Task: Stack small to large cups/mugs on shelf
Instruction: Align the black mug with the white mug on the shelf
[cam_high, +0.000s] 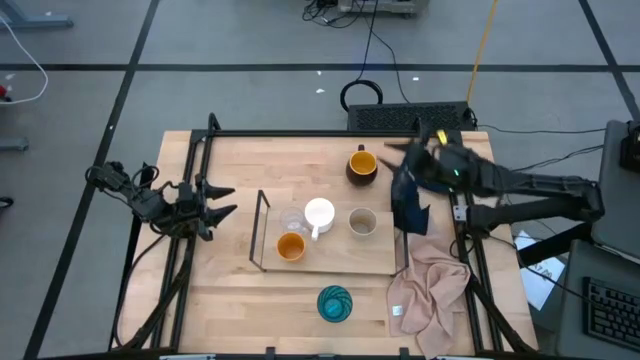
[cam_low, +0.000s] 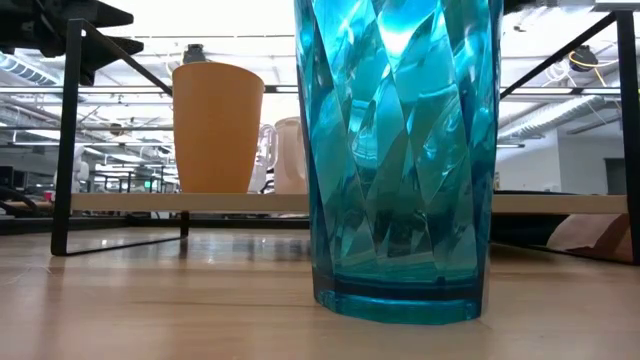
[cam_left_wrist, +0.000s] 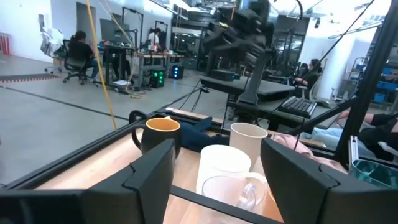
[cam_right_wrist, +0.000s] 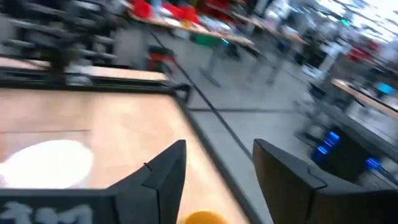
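Table: light wood butcher-block table (cam_high: 240, 300) edged by a black frame, standing on a grey floor with dark lines.
Shelf: low light-wood shelf (cam_high: 375, 255) with thin black wire ends, at the table's centre.
On shelf: clear glass (cam_high: 291, 221), small orange cup (cam_high: 290, 246), white handled mug (cam_high: 319, 214) and beige-grey cup (cam_high: 362, 222).
Off shelf: dark mug with yellow inside (cam_high: 361, 165) at 12 o'clock from the shelf; teal patterned cup (cam_high: 335, 303) at 6 o'clock, on bare table.
Cloth: pinkish cloth (cam_high: 432, 290) crumpled at the table's 4 o'clock corner.
Left end effector (cam_high: 222, 200): at 9 o'clock, fingers spread wide, nothing between them.
Right end effector (cam_high: 408, 215): at 1 o'clock above the table's back right, fingers apart, empty.
Room: workshop with desks, monitors, cables and a seated person (cam_left_wrist: 78, 53) beyond the table.
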